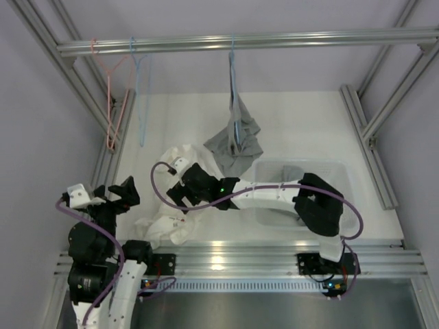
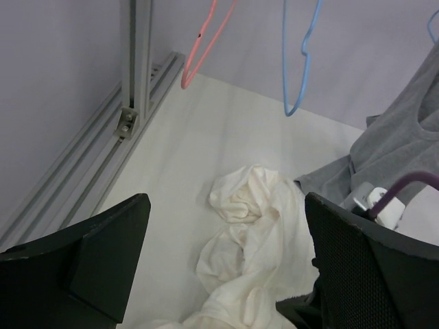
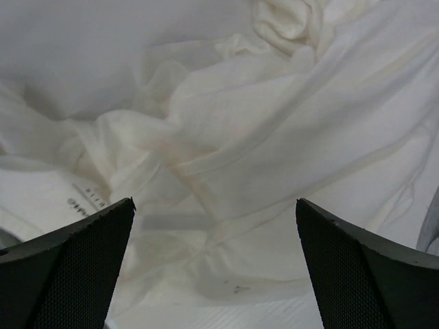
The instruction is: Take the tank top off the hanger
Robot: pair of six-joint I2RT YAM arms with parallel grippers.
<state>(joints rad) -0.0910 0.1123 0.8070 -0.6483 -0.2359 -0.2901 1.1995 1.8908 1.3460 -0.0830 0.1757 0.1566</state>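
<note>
A grey tank top hangs bunched on a blue hanger from the top rail; it also shows at the right of the left wrist view. A white garment lies crumpled on the table, seen in the left wrist view and filling the right wrist view. My right gripper is open and empty just above this white cloth. My left gripper is open and empty at the left, facing the white garment.
An empty pink hanger and an empty light blue hanger hang at the rail's left end. A clear plastic bin with grey cloth in it stands under the right arm. Aluminium frame posts run along both sides.
</note>
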